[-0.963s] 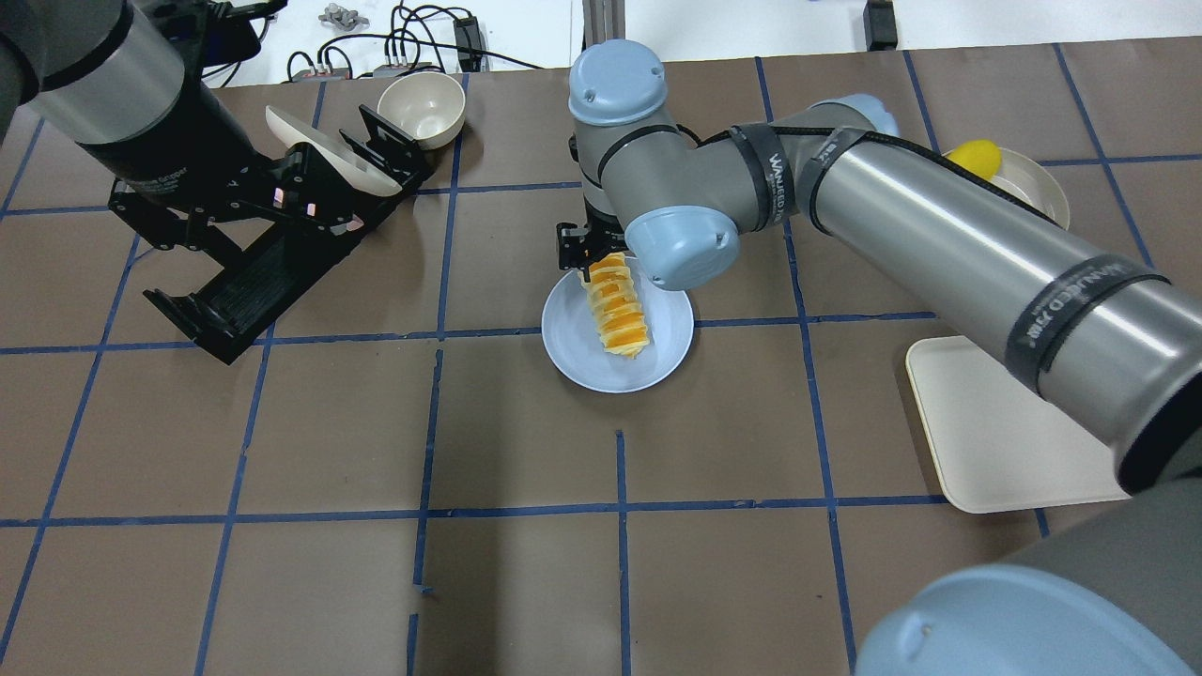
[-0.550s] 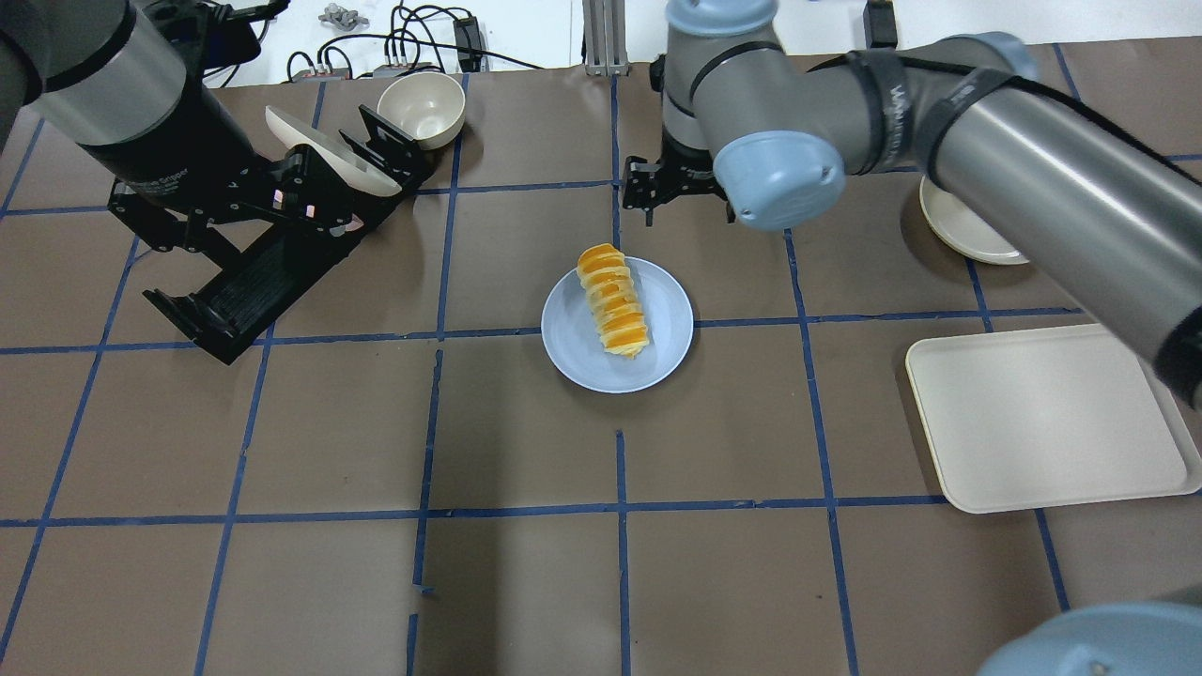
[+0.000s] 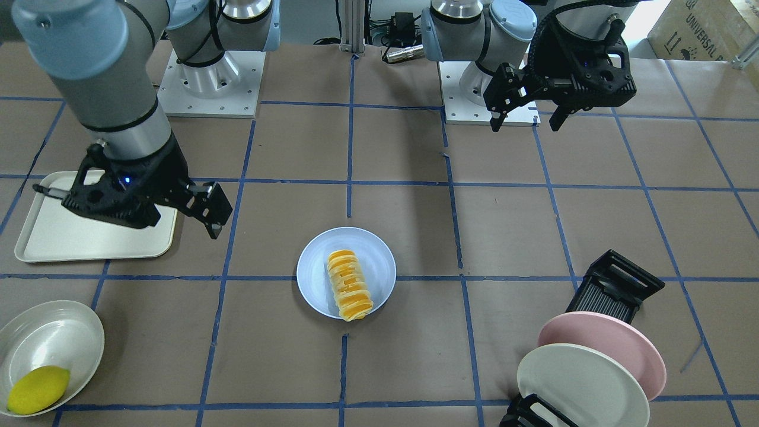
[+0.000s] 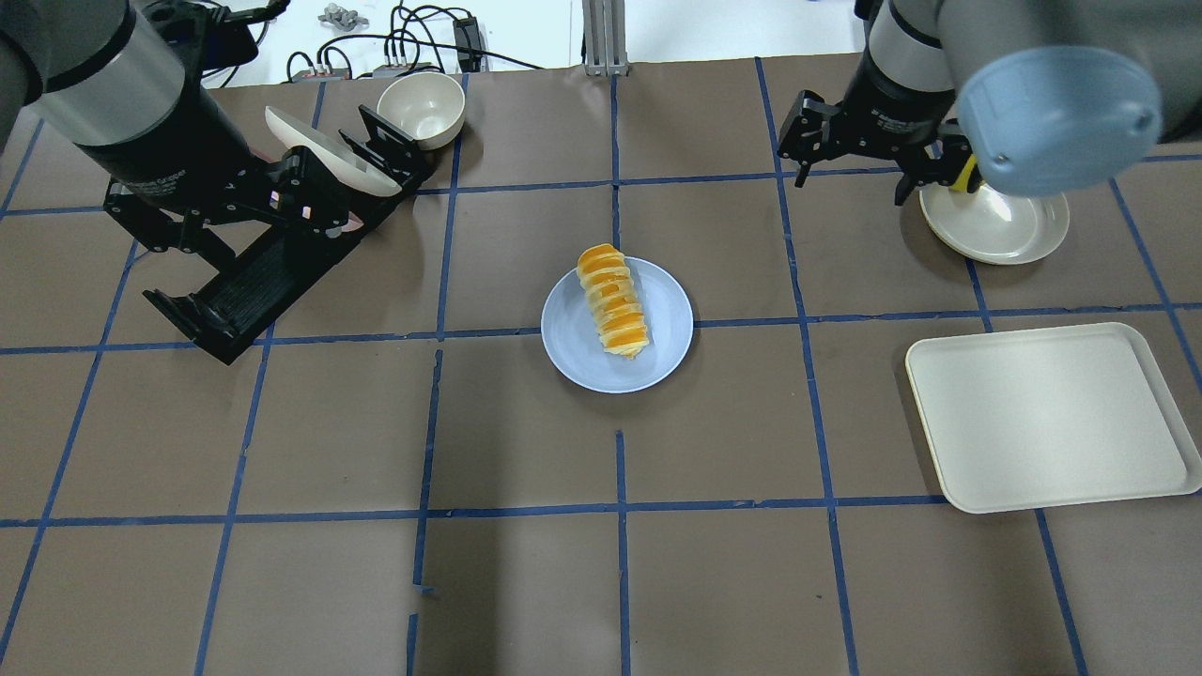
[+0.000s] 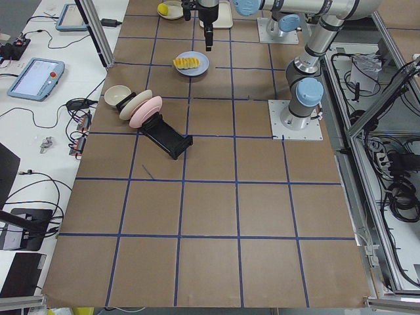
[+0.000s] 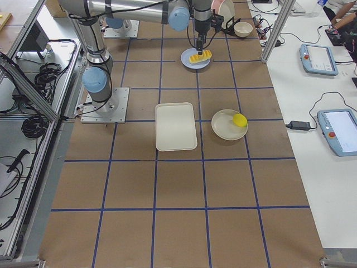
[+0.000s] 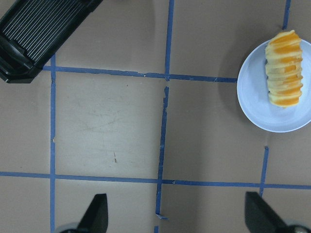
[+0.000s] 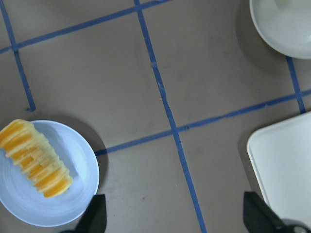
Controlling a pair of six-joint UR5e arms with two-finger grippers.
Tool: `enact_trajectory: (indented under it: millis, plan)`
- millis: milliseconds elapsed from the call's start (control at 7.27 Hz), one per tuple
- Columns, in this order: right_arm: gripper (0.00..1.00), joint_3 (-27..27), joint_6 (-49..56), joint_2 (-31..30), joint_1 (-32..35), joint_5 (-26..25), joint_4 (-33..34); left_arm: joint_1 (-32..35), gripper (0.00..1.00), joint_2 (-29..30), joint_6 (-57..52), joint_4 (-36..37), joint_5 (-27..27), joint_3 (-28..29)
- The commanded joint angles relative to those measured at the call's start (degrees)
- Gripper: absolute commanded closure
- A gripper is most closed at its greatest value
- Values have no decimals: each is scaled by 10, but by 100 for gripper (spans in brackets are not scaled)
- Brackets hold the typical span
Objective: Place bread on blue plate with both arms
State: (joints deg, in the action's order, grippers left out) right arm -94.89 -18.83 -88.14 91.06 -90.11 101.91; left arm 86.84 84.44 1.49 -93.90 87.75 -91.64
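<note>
The bread (image 4: 612, 299), striped orange and cream, lies on the blue plate (image 4: 575, 359) at the table's middle; it also shows in the front view (image 3: 350, 292) on the plate (image 3: 313, 277). My right gripper (image 4: 850, 178) is open and empty, hanging high to the right of and beyond the plate; its wrist view (image 8: 179, 218) shows the bread (image 8: 35, 158) at lower left. My left gripper (image 3: 526, 115) is open and empty, well to the plate's left; its wrist view (image 7: 180, 218) shows the bread (image 7: 283, 68) at upper right.
A black rack (image 3: 614, 290) holds a pink plate (image 3: 619, 344) and a cream-white plate (image 3: 581, 385). A cream bowl (image 4: 423, 108) stands behind it. A cream tray (image 4: 1047, 418) lies at the right. A cream plate (image 3: 53, 338) holds a lemon (image 3: 37, 388).
My right gripper has drawn away from the bread's far end and swung right and back, to beside the cream plate. The bread stays on the blue plate. The left arm has not moved.
</note>
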Motion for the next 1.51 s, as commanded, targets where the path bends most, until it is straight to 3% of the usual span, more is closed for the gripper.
enact_trajectory:
  millis: [0,138,688,826,1376]
  plan:
    - [1,-41,71,-46,-3,-2,13,0,0,0,3,-1,0,1]
    - [1,-36,123,-48,-2,4,6,0,0,2,4,0,0,1]
    - [0,-33,118,-63,-4,4,-13,15,0,7,19,4,1,2]
    - [0,-35,122,-60,-4,3,-8,34,0,13,18,8,41,8]
    - [0,-34,133,-58,-4,2,-12,31,0,18,20,8,36,14]
